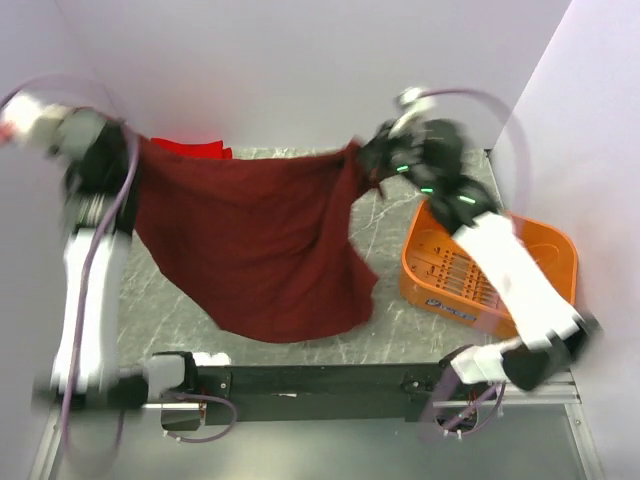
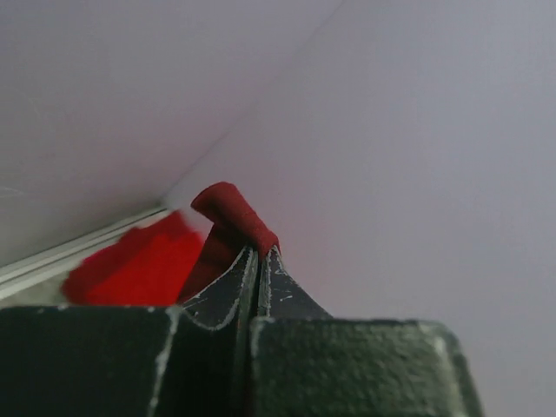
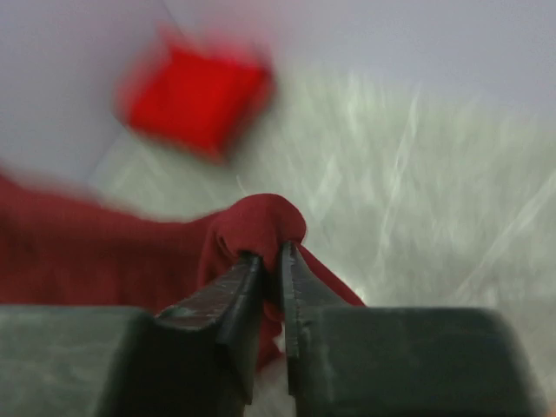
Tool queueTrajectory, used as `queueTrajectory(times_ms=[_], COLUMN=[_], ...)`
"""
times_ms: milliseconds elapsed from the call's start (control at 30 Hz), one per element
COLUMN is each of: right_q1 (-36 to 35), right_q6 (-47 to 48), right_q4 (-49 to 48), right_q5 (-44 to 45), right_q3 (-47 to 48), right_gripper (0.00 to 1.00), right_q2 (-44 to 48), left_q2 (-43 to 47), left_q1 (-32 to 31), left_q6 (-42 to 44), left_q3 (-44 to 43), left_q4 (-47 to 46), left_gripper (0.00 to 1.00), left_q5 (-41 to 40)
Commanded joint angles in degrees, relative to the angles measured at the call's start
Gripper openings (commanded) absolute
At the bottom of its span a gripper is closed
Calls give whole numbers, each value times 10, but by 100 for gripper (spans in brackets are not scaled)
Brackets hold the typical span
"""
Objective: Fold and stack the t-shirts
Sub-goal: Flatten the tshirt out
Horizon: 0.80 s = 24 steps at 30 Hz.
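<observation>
A dark maroon t-shirt (image 1: 255,245) hangs stretched between both grippers above the marble table. My left gripper (image 1: 128,150) is shut on its left corner; the left wrist view shows a maroon fold (image 2: 236,213) pinched between the closed fingers. My right gripper (image 1: 365,155) is shut on its right corner; the right wrist view shows bunched maroon cloth (image 3: 261,226) in the jaws. A bright red t-shirt (image 1: 195,148) lies at the table's back, mostly hidden behind the maroon one. It shows blurred in the left wrist view (image 2: 130,265) and the right wrist view (image 3: 195,95).
An orange plastic basket (image 1: 440,280) stands at the right of the table, partly under the right arm. White walls close in at the back and both sides. The marble tabletop (image 1: 160,310) shows below the hanging shirt.
</observation>
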<state>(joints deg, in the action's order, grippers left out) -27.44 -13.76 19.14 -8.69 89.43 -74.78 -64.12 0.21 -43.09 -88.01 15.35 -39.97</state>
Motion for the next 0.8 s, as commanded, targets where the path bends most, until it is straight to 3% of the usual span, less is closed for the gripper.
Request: queueTrajectory(times_ms=[0, 67, 100, 133, 167, 200, 300, 400, 533, 700, 767], right_q1=[10, 9, 9, 8, 7, 7, 8, 6, 7, 5, 5], right_q6=[-22, -12, -5, 0, 3, 7, 8, 7, 1, -30, -43], right_q4=[-7, 23, 40, 55, 64, 61, 29, 24, 36, 48, 68], right_q5=[-47, -41, -34, -18, -10, -5, 20, 31, -3, -16, 2], right_q3=[-86, -89, -81, -65, -63, -63, -85, -92, -78, -83, -75], right_gripper=[24, 41, 62, 69, 72, 77, 83, 85, 86, 88, 88], right_q2=[-74, -131, -148, -170, -173, -173, -157, -156, -185, -221, -243], left_q2=[-222, -349, -383, -410, -435, -437, -378, -285, -180, -83, -62], left_q1=[29, 44, 44, 44, 43, 43, 40, 32, 2, -104, -162], left_q6=[33, 35, 30, 26, 23, 27, 25, -2, -23, -72, -81], left_q3=[-62, -181, -229, -305, -323, -328, -239, -69, 80, 249, 285], left_q4=[61, 126, 166, 213, 222, 218, 159, 114, 98, 147, 158], left_gripper=[3, 30, 64, 89, 99, 99, 100, 99, 99, 99, 99], left_q5=[-35, 2, 9, 19, 46, 59, 104, 166, 206, 215, 279])
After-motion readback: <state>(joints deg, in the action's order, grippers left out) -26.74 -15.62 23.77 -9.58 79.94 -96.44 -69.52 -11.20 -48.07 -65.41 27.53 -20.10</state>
